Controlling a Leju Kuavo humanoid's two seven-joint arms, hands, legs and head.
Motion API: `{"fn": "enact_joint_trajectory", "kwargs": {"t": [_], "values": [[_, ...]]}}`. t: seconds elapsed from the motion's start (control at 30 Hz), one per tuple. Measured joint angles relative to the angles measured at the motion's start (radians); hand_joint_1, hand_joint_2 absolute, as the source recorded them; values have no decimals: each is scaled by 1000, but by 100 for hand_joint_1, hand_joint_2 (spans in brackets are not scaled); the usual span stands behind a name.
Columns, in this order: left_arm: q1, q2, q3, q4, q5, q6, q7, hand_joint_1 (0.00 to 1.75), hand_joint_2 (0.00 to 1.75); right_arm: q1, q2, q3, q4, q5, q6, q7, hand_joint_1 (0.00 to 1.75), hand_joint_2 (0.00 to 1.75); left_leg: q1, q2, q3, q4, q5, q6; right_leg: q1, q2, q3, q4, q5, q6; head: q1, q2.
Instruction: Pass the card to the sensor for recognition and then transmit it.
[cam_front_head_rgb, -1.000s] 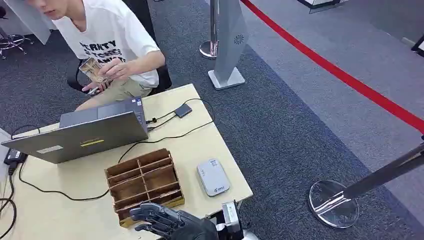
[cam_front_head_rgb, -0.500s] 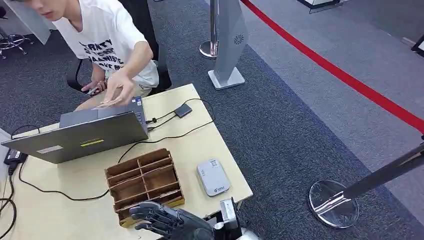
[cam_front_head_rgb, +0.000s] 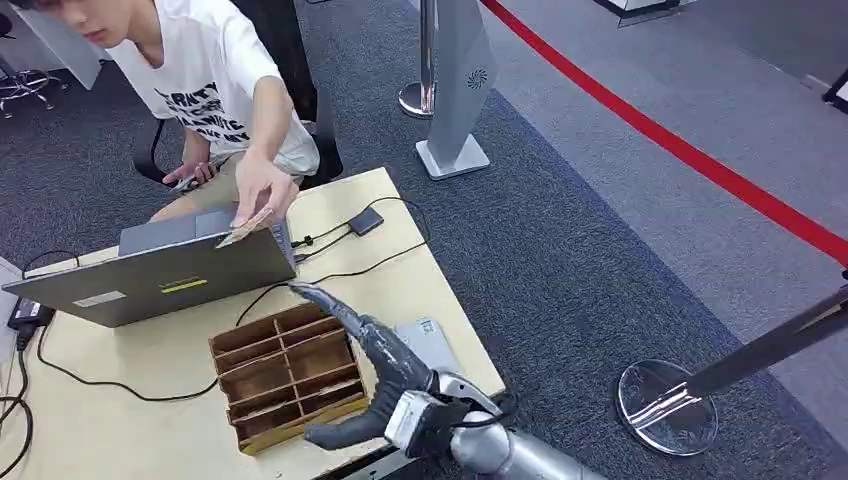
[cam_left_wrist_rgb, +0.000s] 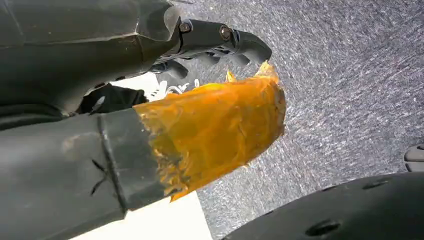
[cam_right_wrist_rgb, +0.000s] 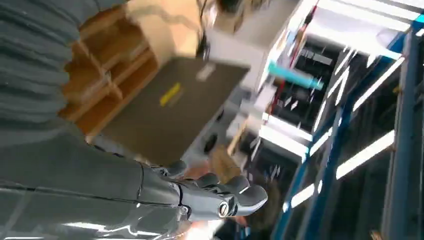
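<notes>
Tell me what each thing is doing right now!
right hand: open, stretched out above the wooden box
left hand: hanging over the carpet, holding nothing
card: held by the person's hand above the laptop
laptop: lid open
wooden box: compartments look empty
sensor: flat on table

Laptop open on table; wooden organizer near it; red barrier belt.
</notes>
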Motion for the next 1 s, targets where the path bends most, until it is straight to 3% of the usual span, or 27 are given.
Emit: {"fn": "enact_joint_trajectory", "kwargs": {"t": [0.27, 0.57, 0.73, 0.77, 0.8, 0.83, 0.87, 0.93, 1.0], "values": [[0, 7, 0, 0, -8, -16, -9, 0, 0, -143, -5, 1, 47, 361, -218, 154, 0, 175, 0, 0, 0, 0, 1, 0, 0, 0, 0, 0, 1, -1, 0, 0], [-1, 16, -10, 0, -13, -32, -18, 0, 0, -293, -7, 10, 241, 727, -288, 304, 0, 175, 0, 0, 0, 0, 2, 1, 0, 0, 0, 1, 2, 0, 0, 0], [-3, 20, -16, 0, -14, -37, -21, 0, 0, -358, -8, 16, 355, 838, -312, 351, 0, 175, 0, 0, 0, 0, 2, 1, 0, 0, 0, 1, 2, 0, 0, 0], [-4, 21, -18, 0, -15, -37, -21, 0, 0, -367, -8, 18, 373, 844, -314, 355, 16, 175, 0, 0, 0, 0, 2, 1, 0, 0, 0, 1, 2, 0, 0, 0], [-5, 21, -19, 0, -15, -37, -22, 0, 0, -375, -8, 19, 390, 848, -314, 358, 16, 175, 0, 0, 0, 0, 2, 1, 0, 0, 0, 1, 2, 0, 0, 0], [-5, 22, -20, 0, -15, -37, -22, 0, 0, -382, -8, 21, 405, 854, -314, 360, 143, 175, 0, 0, 0, 0, 2, 1, 0, 0, 0, 1, 2, 0, 0, 0], [-6, 22, -21, 0, -15, -38, -22, 0, 0, -387, -7, 22, 417, 855, -314, 361, 164, 175, 0, 0, 0, 0, 2, 1, 0, 0, 0, 1, 2, 0, 0, 0], [-6, 23, -26, 0, -15, -40, -22, 0, 0, -394, -7, 25, 436, 854, -315, 362, 175, 175, 0, 0, 0, 0, 2, 1, 0, 0, 0, 1, 2, 0, 0, 0], [-6, 23, -27, 0, -15, -40, -22, 0, 0, -395, -7, 27, 448, 854, -316, 367, 175, 175, 0, 0, 0, 0, 2, 1, 0, 0, 0, 1, 2, 0, 1, 0]]}}
